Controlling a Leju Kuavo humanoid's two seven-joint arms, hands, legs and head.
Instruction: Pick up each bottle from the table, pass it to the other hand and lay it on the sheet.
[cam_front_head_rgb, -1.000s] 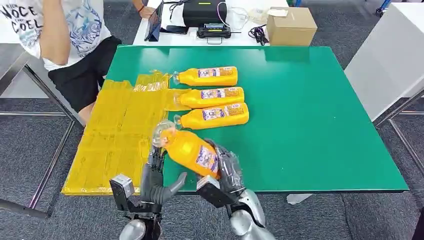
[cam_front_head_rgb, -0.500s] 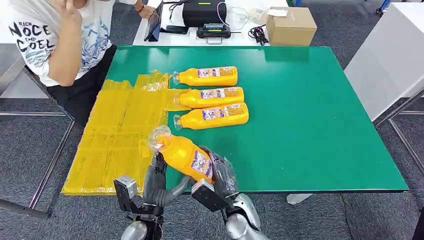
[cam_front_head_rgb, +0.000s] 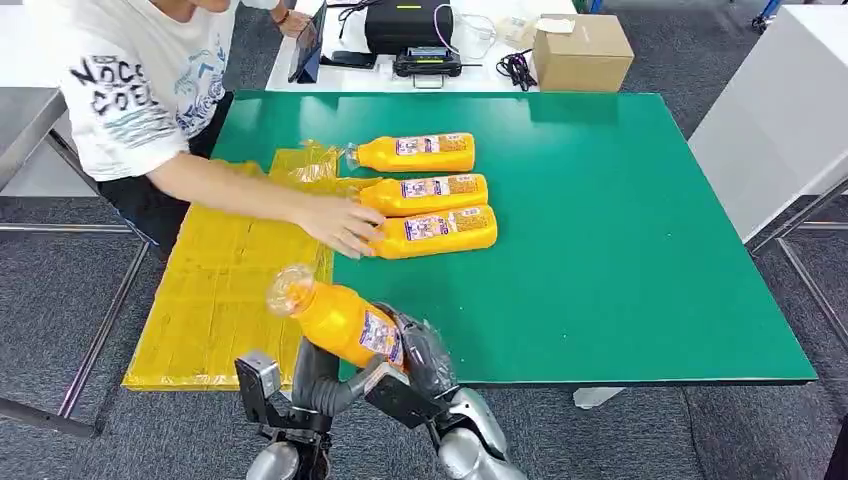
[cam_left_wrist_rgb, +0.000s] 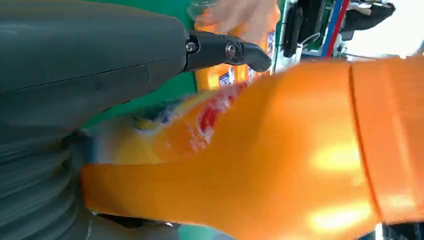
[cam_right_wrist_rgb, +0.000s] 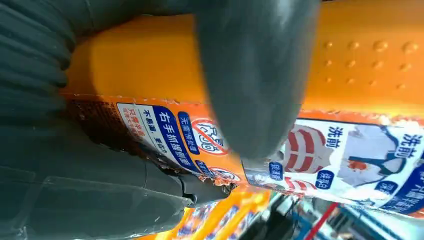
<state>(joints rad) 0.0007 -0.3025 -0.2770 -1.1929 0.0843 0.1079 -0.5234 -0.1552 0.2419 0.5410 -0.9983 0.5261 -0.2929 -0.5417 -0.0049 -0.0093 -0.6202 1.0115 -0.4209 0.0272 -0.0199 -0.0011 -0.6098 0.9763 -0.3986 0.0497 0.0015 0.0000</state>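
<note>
The held orange plastic bottle (cam_front_head_rgb: 338, 320) sits tilted above the near edge of the green matte table (cam_front_head_rgb: 620, 250), its clear ribbed cap end (cam_front_head_rgb: 289, 288) pointing toward the yellow crinkled plastic sheet (cam_front_head_rgb: 225, 290). The bottle body is smooth and glossy, with a printed paper label (cam_front_head_rgb: 378, 337) wrapped around its lower part. The right wrist view shows a row of small raised dots (cam_right_wrist_rgb: 370, 47) moulded into the orange wall above the label.

The right hand (cam_front_head_rgb: 420, 355) grips the bottle at the label end; its grey thumb (cam_right_wrist_rgb: 255, 75) presses across the body and the darker fingers wrap the opposite side. The left hand (cam_front_head_rgb: 318, 375) is under the bottle's mid-section, with dark fingers reaching up beside it. In the left wrist view a finger (cam_left_wrist_rgb: 225, 50) extends past the bottle and the grey ribbed cover lies against it; this hand has not closed on the bottle.

Three more orange bottles lie on their sides in a row on the table, caps toward the sheet: the far bottle (cam_front_head_rgb: 415, 152), the middle bottle (cam_front_head_rgb: 428, 193) and the near bottle (cam_front_head_rgb: 435, 230). A person's hand (cam_front_head_rgb: 340, 222) rests on the cap end of the near bottle, reaching over the sheet.

A brown cardboard box (cam_front_head_rgb: 582, 52) stands on the white table (cam_front_head_rgb: 290, 78) beyond.
</note>
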